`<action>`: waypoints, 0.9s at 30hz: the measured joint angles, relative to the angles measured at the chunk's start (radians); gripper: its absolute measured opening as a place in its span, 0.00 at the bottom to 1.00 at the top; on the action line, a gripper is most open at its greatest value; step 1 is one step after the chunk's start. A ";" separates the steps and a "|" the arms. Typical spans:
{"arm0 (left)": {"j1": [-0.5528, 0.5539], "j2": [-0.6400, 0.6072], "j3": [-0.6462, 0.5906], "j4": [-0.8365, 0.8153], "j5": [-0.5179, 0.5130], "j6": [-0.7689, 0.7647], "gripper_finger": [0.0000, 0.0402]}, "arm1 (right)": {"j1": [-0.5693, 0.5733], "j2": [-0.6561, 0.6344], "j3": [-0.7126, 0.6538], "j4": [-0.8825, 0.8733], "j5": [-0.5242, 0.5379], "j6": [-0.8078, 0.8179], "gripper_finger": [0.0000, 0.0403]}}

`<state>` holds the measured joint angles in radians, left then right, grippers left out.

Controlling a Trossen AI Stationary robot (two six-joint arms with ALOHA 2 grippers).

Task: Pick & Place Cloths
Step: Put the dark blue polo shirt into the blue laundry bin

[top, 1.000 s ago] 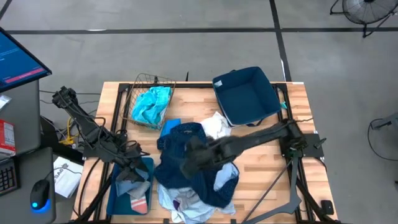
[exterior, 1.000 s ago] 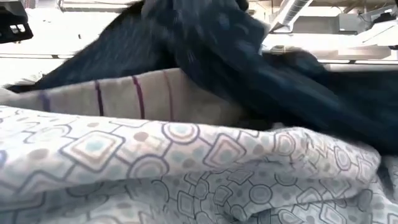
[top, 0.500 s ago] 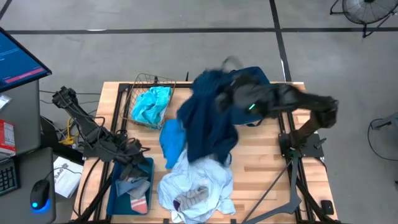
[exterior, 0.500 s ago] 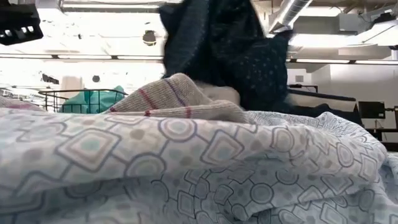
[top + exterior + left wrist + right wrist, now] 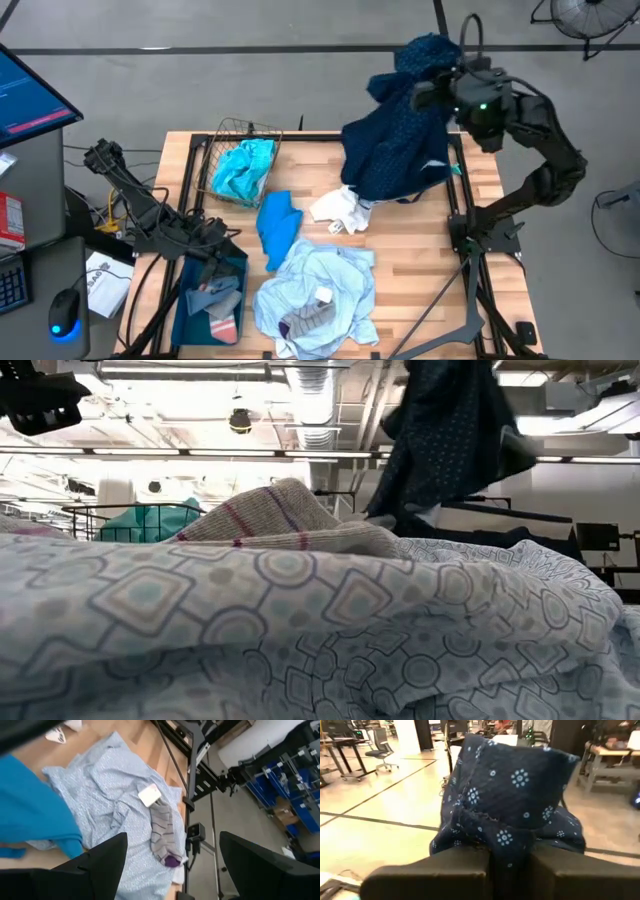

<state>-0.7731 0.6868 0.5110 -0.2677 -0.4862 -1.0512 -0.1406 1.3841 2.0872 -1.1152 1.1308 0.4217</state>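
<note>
Between the closed fingers of the right gripper sits a bunched fold of the navy dotted garment, raised high over the table's far right corner. Below the gripper it hangs limp and light, a soft thing that will likely sway and drape; a gathered fold is the surest hold. Its hem trails onto the navy bin beneath. Well away, the left gripper waits with fingers apart above the teal tray.
</note>
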 joint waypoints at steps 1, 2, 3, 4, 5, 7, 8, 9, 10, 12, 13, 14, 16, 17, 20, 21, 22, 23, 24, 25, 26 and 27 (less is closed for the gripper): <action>0.000 0.000 0.000 -0.001 -0.010 0.001 0.75 | -0.009 -0.004 0.000 0.000 0.001 -0.022 0.01; 0.000 0.000 0.000 0.000 -0.022 0.000 0.75 | -0.017 -0.007 0.000 0.000 0.009 -0.044 0.01; 0.000 0.000 0.000 0.000 -0.033 0.000 0.75 | -0.025 -0.007 0.000 0.000 0.028 -0.064 0.01; 0.000 0.000 0.000 -0.001 -0.043 0.000 0.75 | -0.031 -0.007 0.000 0.000 0.051 -0.084 0.01; 0.000 0.000 0.000 -0.001 -0.056 0.000 0.75 | -0.038 -0.006 0.000 -0.001 0.078 -0.104 0.01; 0.000 0.000 0.000 -0.001 -0.078 0.001 0.75 | -0.055 -0.004 0.000 -0.001 0.131 -0.138 0.01; 0.000 0.000 0.000 -0.001 -0.090 0.000 0.75 | -0.065 -0.004 0.000 -0.001 0.149 -0.153 0.01; 0.000 0.000 0.000 -0.001 -0.100 0.000 0.75 | -0.077 -0.003 -0.001 -0.001 0.157 -0.167 0.01; 0.000 0.000 0.000 -0.001 -0.112 0.000 0.75 | -0.091 -0.001 0.000 -0.001 0.160 -0.180 0.01; 0.000 0.000 0.000 -0.001 -0.132 0.001 0.75 | -0.117 0.010 0.000 -0.001 0.174 -0.203 0.01; 0.000 0.000 0.000 -0.001 -0.141 0.000 0.75 | -0.131 0.014 -0.001 -0.005 0.175 -0.211 0.01; 0.000 0.000 0.000 -0.002 -0.147 0.000 0.75 | -0.147 0.022 -0.003 -0.010 0.173 -0.214 0.01; 0.000 0.000 0.000 -0.001 -0.153 0.000 0.75 | -0.168 0.036 -0.003 -0.020 0.170 -0.214 0.01; 0.000 0.000 0.000 -0.002 -0.156 0.000 0.75 | -0.178 0.044 -0.003 -0.035 0.161 -0.214 0.01; 0.000 0.001 -0.001 -0.002 -0.163 0.000 0.75 | -0.201 0.084 -0.002 -0.083 0.157 -0.199 0.01; 0.000 0.001 -0.001 -0.002 -0.164 0.000 0.75 | -0.207 0.100 -0.002 -0.107 0.154 -0.180 0.01; 0.000 0.001 -0.001 -0.001 -0.164 0.000 0.75 | -0.212 0.115 -0.002 -0.136 0.147 -0.152 0.01; 0.000 0.001 -0.001 -0.001 -0.165 0.000 0.75 | -0.215 0.130 -0.003 -0.177 0.135 -0.117 0.01; 0.000 0.001 -0.001 -0.001 -0.165 0.000 0.75 | -0.217 0.144 -0.003 -0.218 0.122 -0.070 0.01; 0.000 0.001 -0.001 -0.001 -0.166 0.000 0.75 | -0.217 0.160 -0.003 -0.264 0.114 -0.019 0.01; 0.000 0.001 -0.001 -0.001 -0.166 0.000 0.75 | -0.217 0.178 -0.003 -0.318 0.108 0.037 0.02; 0.000 0.001 -0.001 -0.001 -0.166 0.000 0.75 | -0.217 0.195 -0.009 -0.369 0.100 0.097 0.02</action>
<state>-0.7731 0.6880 0.5102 -0.2691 -0.6518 -1.0508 -0.3576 1.5794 2.0786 -1.4843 1.2306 0.5191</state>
